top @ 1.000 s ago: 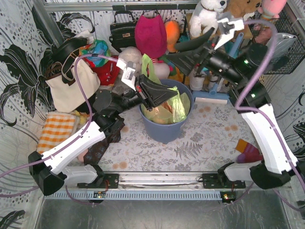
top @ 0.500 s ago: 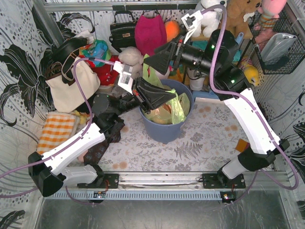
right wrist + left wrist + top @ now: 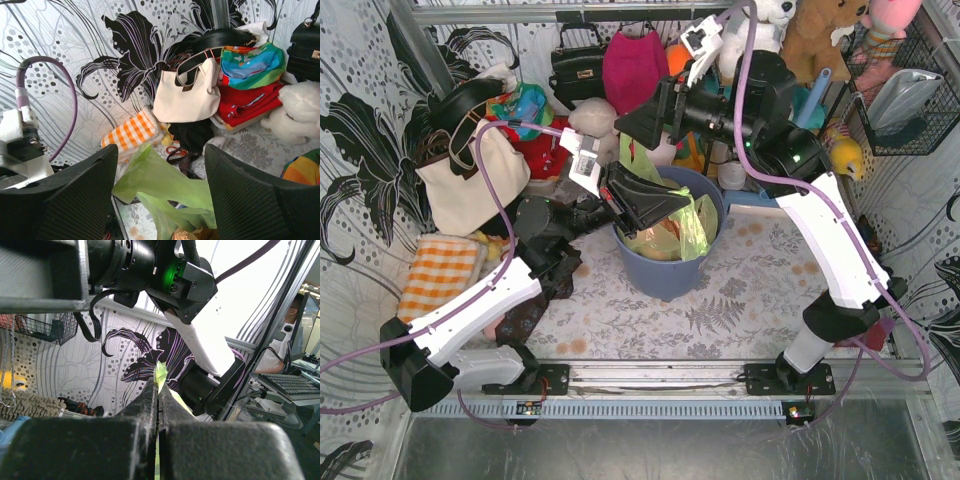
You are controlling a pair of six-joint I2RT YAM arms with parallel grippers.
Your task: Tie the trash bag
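The trash bag (image 3: 682,228), thin light-green plastic with crumpled brownish paper inside, lines the round blue-grey bin (image 3: 665,268). My left gripper (image 3: 672,203) lies over the bin's rim, shut on a strip of the bag. In the left wrist view that green strip (image 3: 160,372) pokes out between the pressed fingers of the left gripper (image 3: 159,390). One flap of the bag (image 3: 628,148) stands up behind the bin. My right gripper (image 3: 632,128) hovers above it, open. In the right wrist view the flap (image 3: 165,185) rises between the spread jaws of the right gripper (image 3: 161,152), touching neither.
A cream tote (image 3: 470,180), a black handbag (image 3: 578,62), a pink bag (image 3: 635,70) and plush toys (image 3: 760,25) crowd the back. An orange checked cloth (image 3: 440,275) lies left of the bin. A wire basket (image 3: 910,90) hangs on the right wall.
My right gripper has moved a short way left above the back of the bin, its open jaws now straddling the raised flap. The left gripper has held still, shut on the bag.
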